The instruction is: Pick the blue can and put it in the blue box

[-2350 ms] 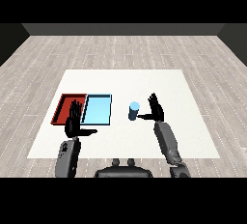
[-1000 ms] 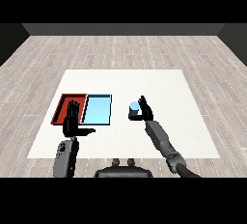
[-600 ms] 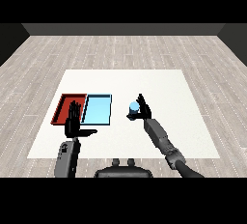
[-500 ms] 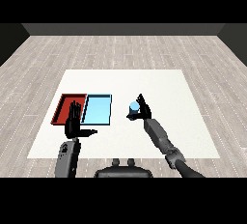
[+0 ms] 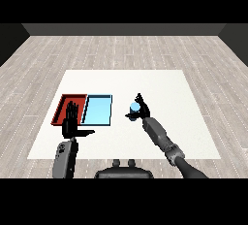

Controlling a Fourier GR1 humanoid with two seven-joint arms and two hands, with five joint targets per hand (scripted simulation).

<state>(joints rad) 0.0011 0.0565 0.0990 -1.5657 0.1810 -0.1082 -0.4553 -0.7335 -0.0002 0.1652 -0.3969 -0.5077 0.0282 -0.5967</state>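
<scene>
My right hand (image 5: 141,110) curls its fingers round the blue can (image 5: 134,106), ready for the blue box (image 5: 97,110) (left hand (image 5: 71,124) idle, fingers straight).

The right hand (image 5: 140,109) sat near the view's centre, fingers and thumb curled, its tips pointing toward 11 o'clock. Its grey forearm ran back toward 5 o'clock, down to the lower right corner. The left hand (image 5: 72,122) was held upright at 8 o'clock from centre, fingers straight toward 12 o'clock, thumb stuck out toward 3. Its forearm dropped straight toward 6 o'clock.
</scene>
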